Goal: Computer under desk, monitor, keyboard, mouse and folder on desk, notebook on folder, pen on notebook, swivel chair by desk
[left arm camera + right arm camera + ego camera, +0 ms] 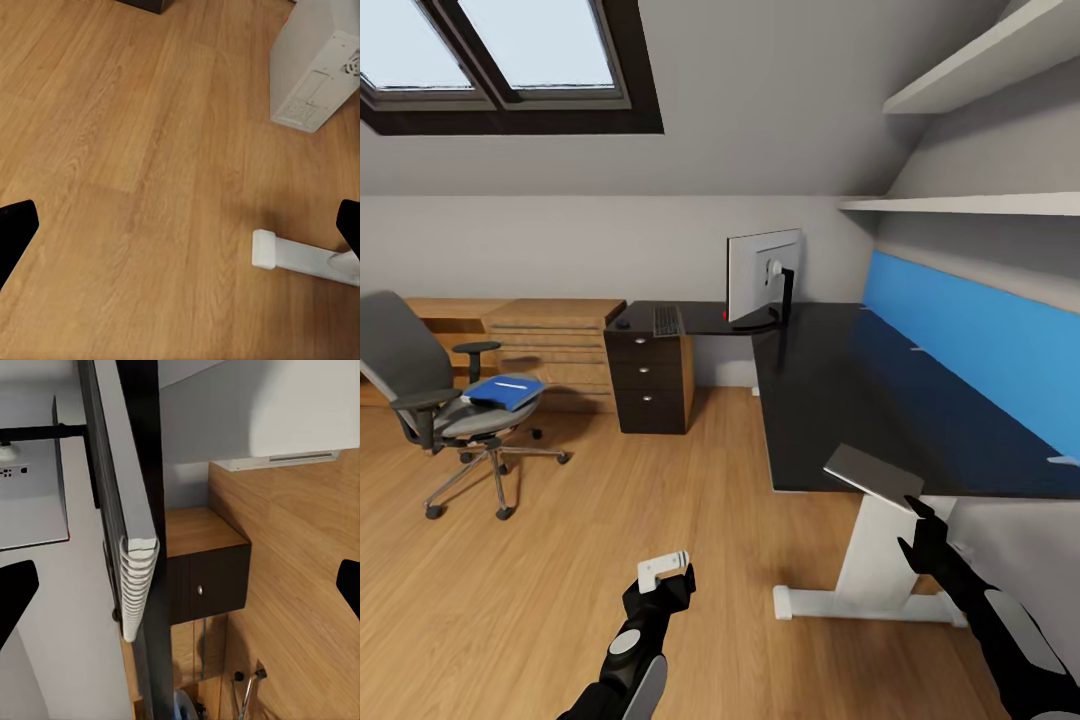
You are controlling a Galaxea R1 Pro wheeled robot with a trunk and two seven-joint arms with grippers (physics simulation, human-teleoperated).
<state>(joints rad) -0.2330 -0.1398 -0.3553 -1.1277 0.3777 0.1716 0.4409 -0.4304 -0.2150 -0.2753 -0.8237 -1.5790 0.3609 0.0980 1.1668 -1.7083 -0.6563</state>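
Nearest the robot, the left pincer (665, 585) hangs over the wooden floor (610, 520) with its fingers spread and nothing between them, while the right pincer (912, 515) is open beside the spiral-bound notebook (873, 472), which lies at the near edge of the black surface (830, 390). Beyond, the monitor (763, 272), keyboard (667, 320) and mouse (622, 323) sit at the far corner, and the blue folder (503, 392) with the pen (510, 385) lies on the swivel chair (445, 400). If the notebook is pushed over that edge, it could drop.
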